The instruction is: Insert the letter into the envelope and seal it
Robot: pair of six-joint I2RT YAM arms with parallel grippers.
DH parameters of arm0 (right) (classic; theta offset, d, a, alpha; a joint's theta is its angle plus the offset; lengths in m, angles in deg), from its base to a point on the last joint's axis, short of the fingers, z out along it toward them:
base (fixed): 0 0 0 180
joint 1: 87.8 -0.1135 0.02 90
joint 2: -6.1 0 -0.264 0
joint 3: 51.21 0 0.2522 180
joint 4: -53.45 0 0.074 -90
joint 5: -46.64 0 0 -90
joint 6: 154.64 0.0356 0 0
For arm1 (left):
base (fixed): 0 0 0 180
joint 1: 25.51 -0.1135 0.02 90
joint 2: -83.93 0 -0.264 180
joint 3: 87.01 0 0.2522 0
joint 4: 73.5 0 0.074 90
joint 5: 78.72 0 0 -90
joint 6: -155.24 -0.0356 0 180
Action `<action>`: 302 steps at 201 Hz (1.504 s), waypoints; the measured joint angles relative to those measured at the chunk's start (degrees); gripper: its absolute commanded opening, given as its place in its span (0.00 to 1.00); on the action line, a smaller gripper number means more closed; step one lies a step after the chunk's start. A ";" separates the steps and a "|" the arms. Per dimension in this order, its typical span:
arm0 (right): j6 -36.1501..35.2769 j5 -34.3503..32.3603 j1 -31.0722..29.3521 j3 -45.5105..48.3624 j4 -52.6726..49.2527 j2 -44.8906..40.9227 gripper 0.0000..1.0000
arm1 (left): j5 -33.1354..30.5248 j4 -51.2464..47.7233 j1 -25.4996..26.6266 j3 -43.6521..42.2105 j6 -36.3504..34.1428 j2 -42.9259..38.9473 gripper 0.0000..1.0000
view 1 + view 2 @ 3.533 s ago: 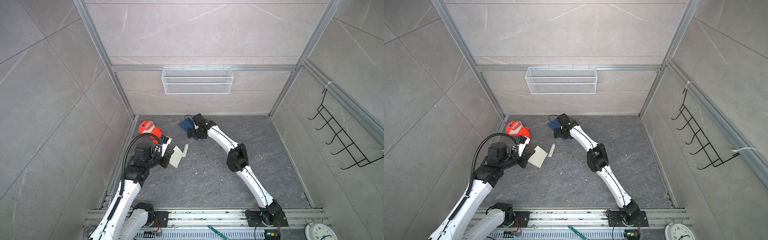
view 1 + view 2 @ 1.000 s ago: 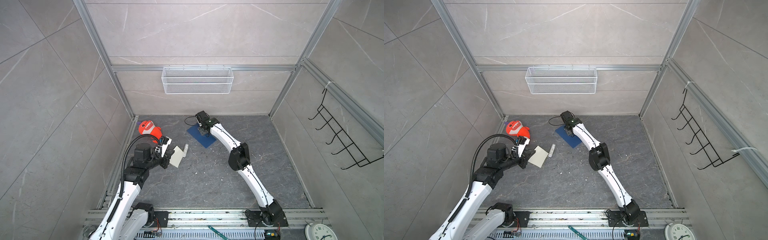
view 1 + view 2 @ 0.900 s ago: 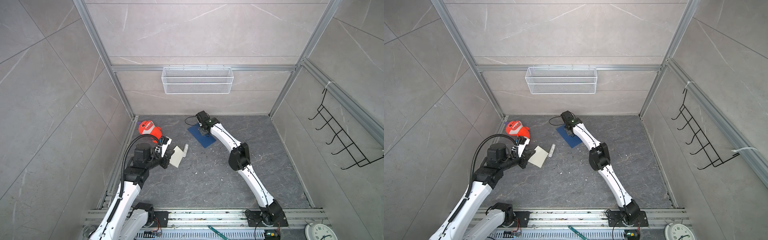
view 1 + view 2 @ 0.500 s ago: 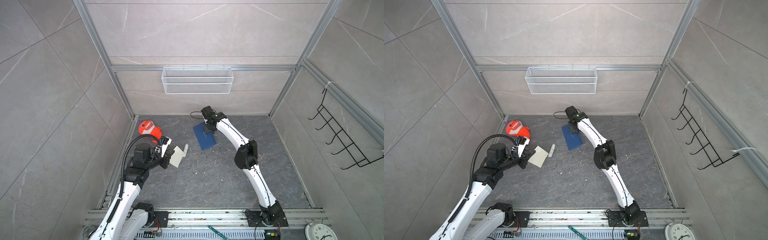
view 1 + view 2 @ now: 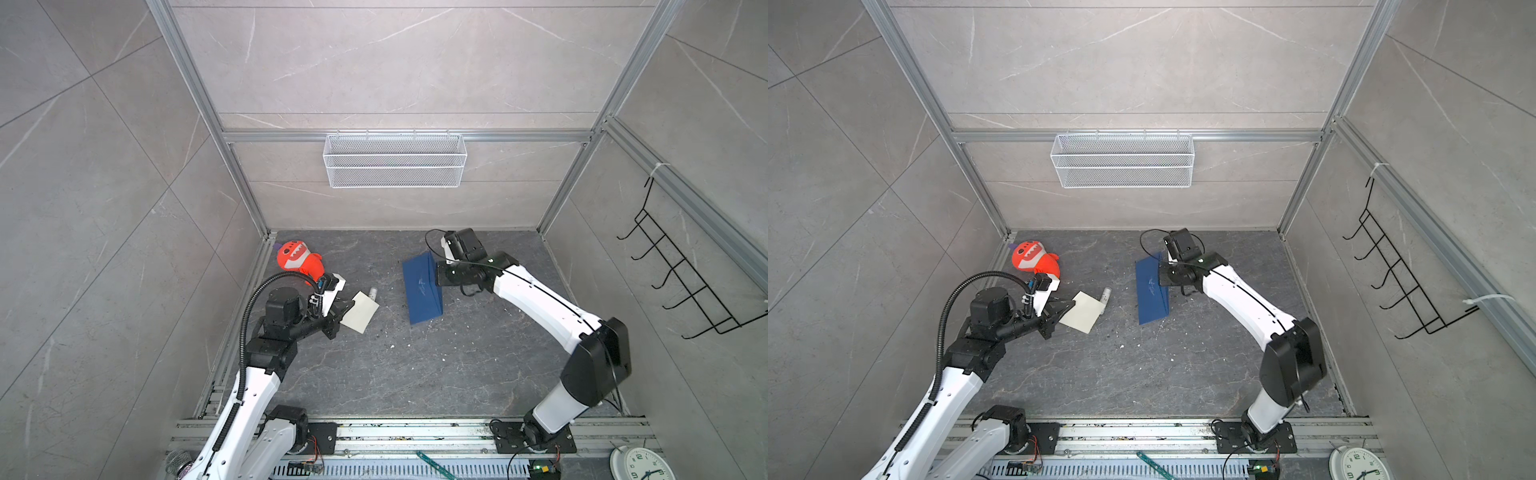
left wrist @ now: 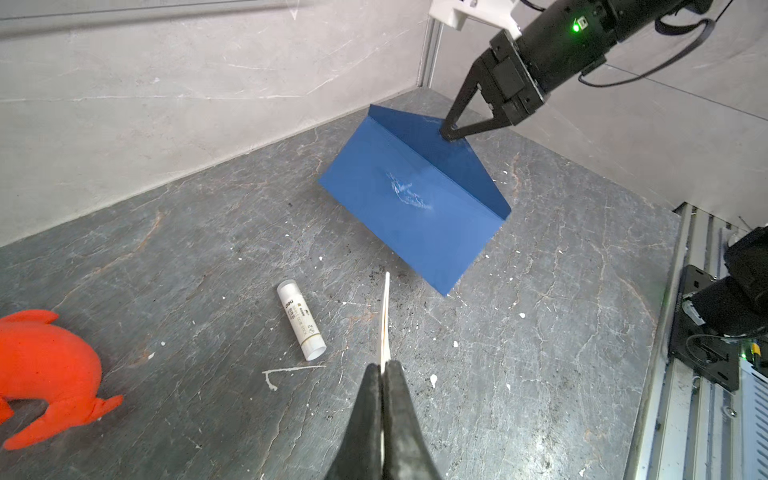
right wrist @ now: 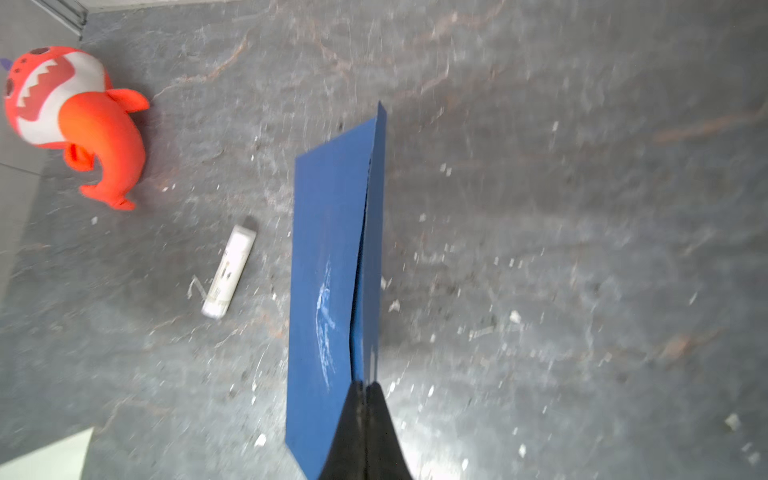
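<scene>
letter: left wrist view has it edge-on in my left gripper, a thin line only, both faces hidden. Right wrist view shows one corner; the frame edge cuts the rest. In both top views any print is too small to tell.
envelope: right wrist view is smeared and the pale mark is unreadable. Frame edge cuts one end. My right gripper covers the flap tip.
glue stick: label text too small to read; blurred in right wrist view.
orange plush shark: head cut off in left wrist view.
clock: cropped by the frame edge in both top views.
</scene>
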 measured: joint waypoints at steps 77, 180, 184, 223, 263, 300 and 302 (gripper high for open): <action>10.23 5.79 0.00 26.29 16.55 -9.09 0.00 | 8.98 5.03 0.00 -1.40 1.51 0.09 0.00; 8.11 6.47 0.00 30.12 23.41 -6.80 0.23 | 10.36 12.07 0.00 -2.40 13.53 1.44 0.00; 7.85 6.45 0.00 30.12 23.56 -6.80 0.27 | 10.29 12.46 0.00 -2.40 14.82 1.44 0.00; 4.66 6.45 0.00 30.14 23.82 -9.64 0.60 | 7.85 16.00 0.00 -2.40 27.45 1.40 0.00; 7.72 9.97 0.00 30.88 27.58 -21.88 0.81 | 1.27 19.39 0.00 -2.40 46.73 0.72 0.00; 22.75 11.32 -2.34 38.27 43.01 -29.55 0.96 | -6.25 22.64 0.07 -2.64 64.48 0.00 0.00; 23.28 10.95 -2.64 38.73 43.74 -29.70 0.97 | -6.47 22.84 0.09 -2.73 64.98 -0.15 0.00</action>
